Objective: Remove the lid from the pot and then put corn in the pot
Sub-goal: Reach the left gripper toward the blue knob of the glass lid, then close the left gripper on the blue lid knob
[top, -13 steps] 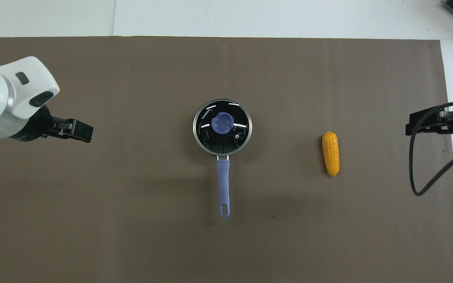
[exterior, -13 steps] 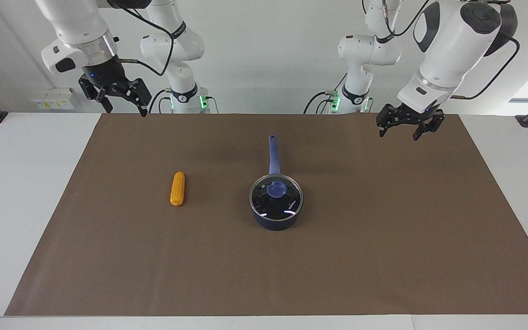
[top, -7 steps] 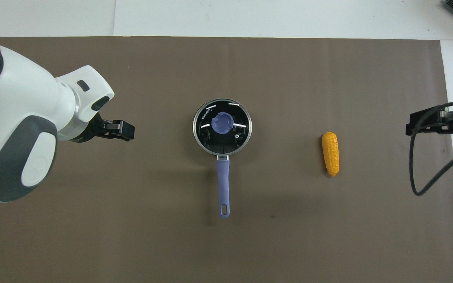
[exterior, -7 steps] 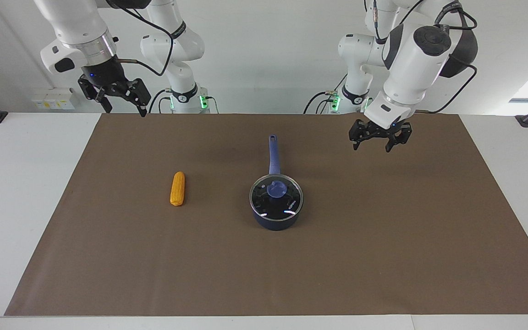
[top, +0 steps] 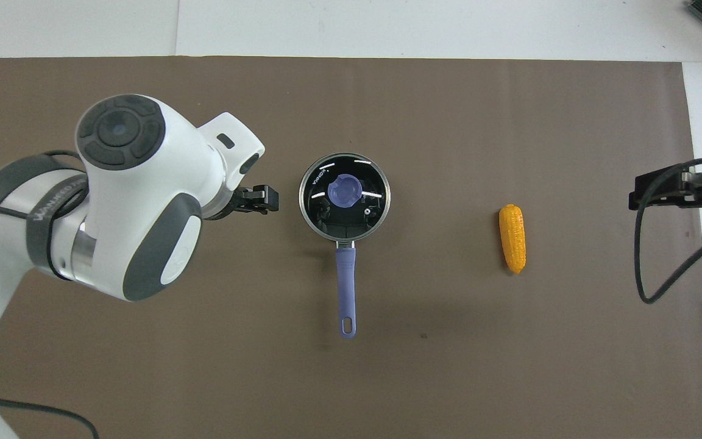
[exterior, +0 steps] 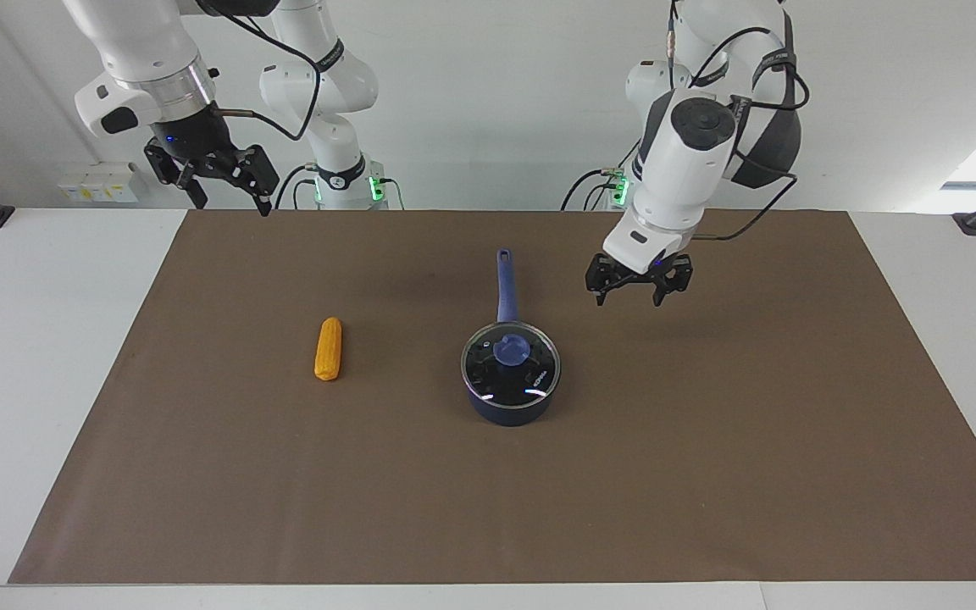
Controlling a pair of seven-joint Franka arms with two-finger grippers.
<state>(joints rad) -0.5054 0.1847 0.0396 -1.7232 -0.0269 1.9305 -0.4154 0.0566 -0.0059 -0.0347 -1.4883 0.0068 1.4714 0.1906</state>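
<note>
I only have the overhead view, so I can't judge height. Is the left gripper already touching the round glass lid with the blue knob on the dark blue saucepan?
Observer: No. The left gripper hangs in the air over the brown mat beside the saucepan. It is higher than the lid and touches nothing.
Operator: Are its fingers apart?
Observer: Yes, they are spread open with nothing between them.
Operator: And the right gripper? I only see its edge.
Observer: The right gripper is raised over the right arm's end of the table, open and empty. That arm waits, well clear of the yellow-orange corn cob lying on the mat.
</note>
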